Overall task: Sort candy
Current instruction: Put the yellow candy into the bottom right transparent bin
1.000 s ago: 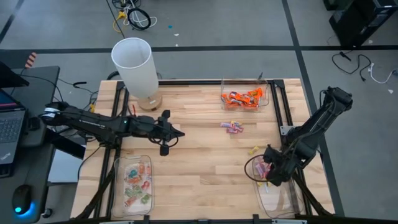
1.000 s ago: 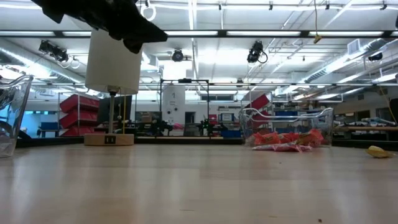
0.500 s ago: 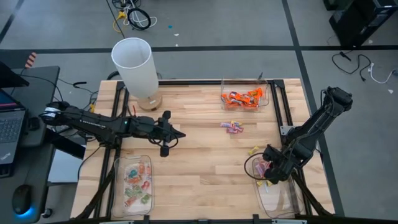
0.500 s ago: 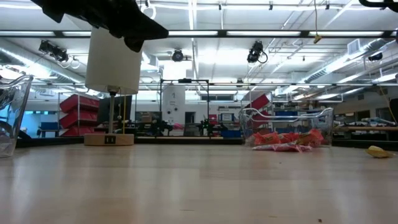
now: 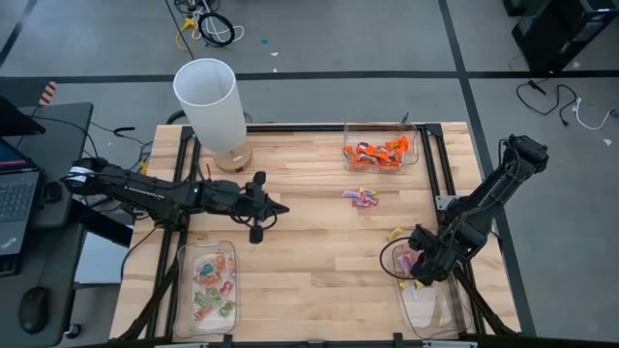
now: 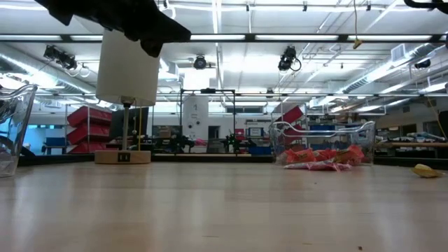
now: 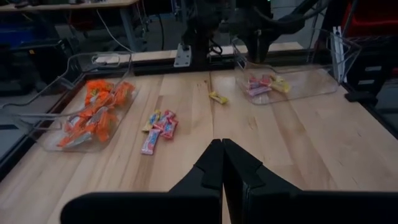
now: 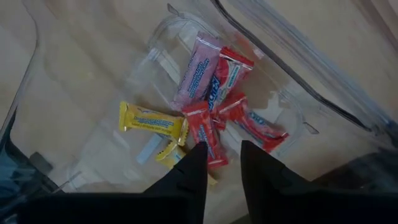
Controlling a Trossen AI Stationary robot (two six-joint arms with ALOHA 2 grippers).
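We see right gripper [image 8: 219, 163] angled down, fingers apart, holding nothing | candy [image 8: 200, 127] just beyond its tips, inside tray [image 8: 292, 106] | left gripper [image 7: 222, 163] level, fingers together

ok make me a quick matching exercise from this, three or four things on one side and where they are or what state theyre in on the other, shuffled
Things:
1. orange candies
2. left gripper
3. right gripper
4. white cylinder

Places or states:
A. fingers apart, over the tray holding pink, red and yellow candies
B. standing at the table's far left corner
C. shut, above the bare middle of the table
D. piled in the far clear tray

Pairs: 1-D, 2-C, 3-A, 4-B
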